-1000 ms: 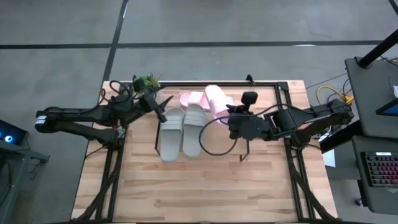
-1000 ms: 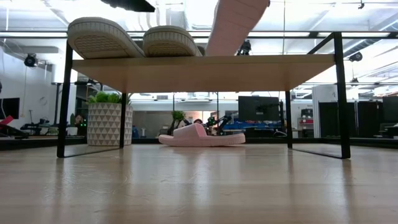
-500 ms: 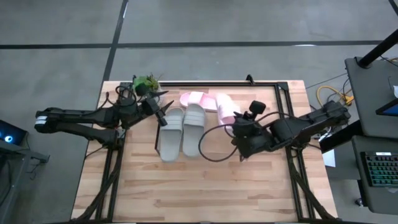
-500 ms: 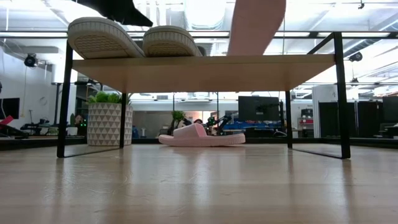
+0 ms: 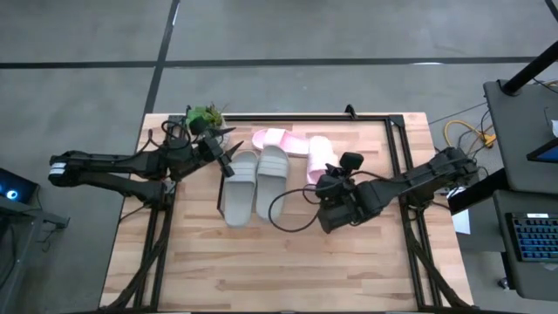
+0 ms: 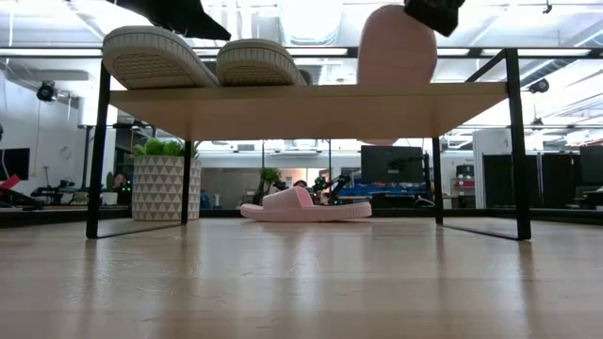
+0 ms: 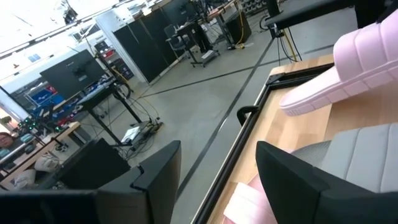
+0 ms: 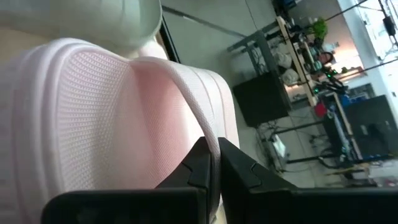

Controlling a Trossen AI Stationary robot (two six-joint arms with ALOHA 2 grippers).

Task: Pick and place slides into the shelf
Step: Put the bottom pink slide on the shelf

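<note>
- Right hand (image 5: 327, 179) over the right half of the shelf (image 6: 311, 97), fingers clamped on the strap of a pale pink slide (image 5: 320, 160). Right wrist view confirms it: strap edge pinched between the two dark fingers.
- Low view: that slide (image 6: 396, 47) is just above or touching the wooden board, beside the two grey slides (image 5: 255, 183) already lying there. Contact not certain.
- Judgement, step in hand: setting down the third slide. Best done by lowering until the sole lies flat on the board, parallel to the grey pair, just beside them and not overlapping, then releasing.
- Keep room to its right for the last one.
- Left hand (image 5: 228, 158) near the back end of the grey slides, fingers apart, holding nothing; waiting.
- Farther back: second pink slide (image 5: 272, 139) lies on the desk (image 5: 261, 270) behind the shelf, untouched.
- Potted plant (image 5: 202, 117) at the far left corner, clear of the work.
</note>
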